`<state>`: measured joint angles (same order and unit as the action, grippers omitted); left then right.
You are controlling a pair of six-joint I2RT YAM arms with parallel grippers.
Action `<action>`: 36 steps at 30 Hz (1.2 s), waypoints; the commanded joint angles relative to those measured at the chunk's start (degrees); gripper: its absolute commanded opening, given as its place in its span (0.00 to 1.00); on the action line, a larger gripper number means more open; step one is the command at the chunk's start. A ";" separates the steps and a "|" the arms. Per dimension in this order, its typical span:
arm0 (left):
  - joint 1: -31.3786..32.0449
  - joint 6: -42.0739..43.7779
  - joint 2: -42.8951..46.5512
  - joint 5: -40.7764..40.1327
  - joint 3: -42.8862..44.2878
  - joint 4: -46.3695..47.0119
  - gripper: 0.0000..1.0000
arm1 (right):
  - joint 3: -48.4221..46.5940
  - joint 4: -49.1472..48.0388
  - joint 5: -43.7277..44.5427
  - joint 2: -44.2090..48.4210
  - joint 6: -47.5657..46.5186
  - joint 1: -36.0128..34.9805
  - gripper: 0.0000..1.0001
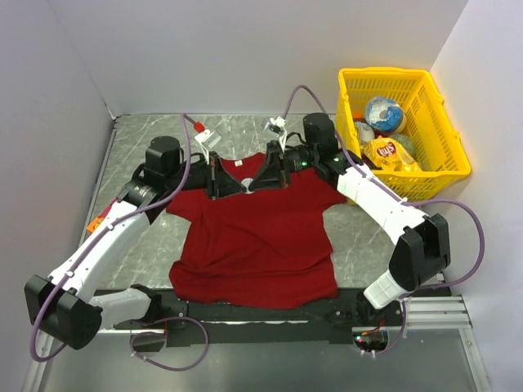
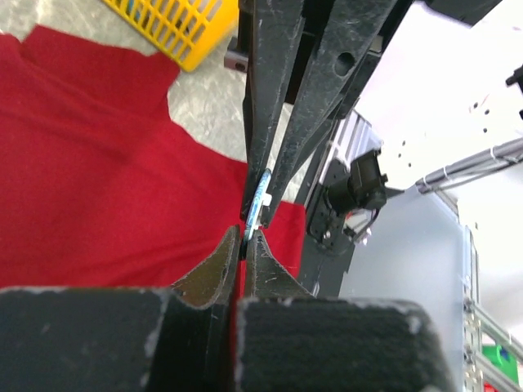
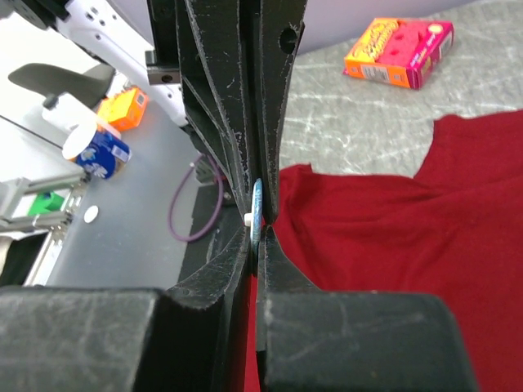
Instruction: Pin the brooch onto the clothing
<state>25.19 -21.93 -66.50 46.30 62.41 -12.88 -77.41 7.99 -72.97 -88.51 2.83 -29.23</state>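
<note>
Two grippers meet in the air above the dark-red cloth T-shirt (image 1: 253,237) in the top view: left gripper (image 1: 232,186) and right gripper (image 1: 256,181). Left wrist view: the tiny round whitish brooch (image 2: 260,200) stands on edge well above the shirt, pinched by both pairs of fingers. Right wrist view: same tight pinch, likely to work on the brooch.

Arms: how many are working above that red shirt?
2. The left arm reaches in from the left and the right arm from the right. Both meet in the air above the shirt. None seems hidden.
</note>
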 commanded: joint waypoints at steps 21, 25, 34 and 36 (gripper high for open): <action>0.47 1.54 -0.74 -4.47 4.74 0.23 0.01 | -11.02 22.25 13.73 -2.99 -16.98 -9.09 0.12; 0.47 0.76 1.37 -6.57 3.60 1.72 0.01 | -8.20 19.53 15.74 -0.44 -16.54 -9.09 0.51; 0.47 -2.15 6.29 -13.08 0.96 3.92 0.01 | 2.95 4.68 32.60 15.28 -8.63 -6.80 0.86; 0.47 -2.41 6.56 -14.13 0.78 3.83 0.01 | 4.80 2.92 38.30 18.45 -7.32 -6.80 0.90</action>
<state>25.50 -22.81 -61.04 35.57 63.79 -11.49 -74.59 19.99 -46.19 -77.60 -7.88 -36.45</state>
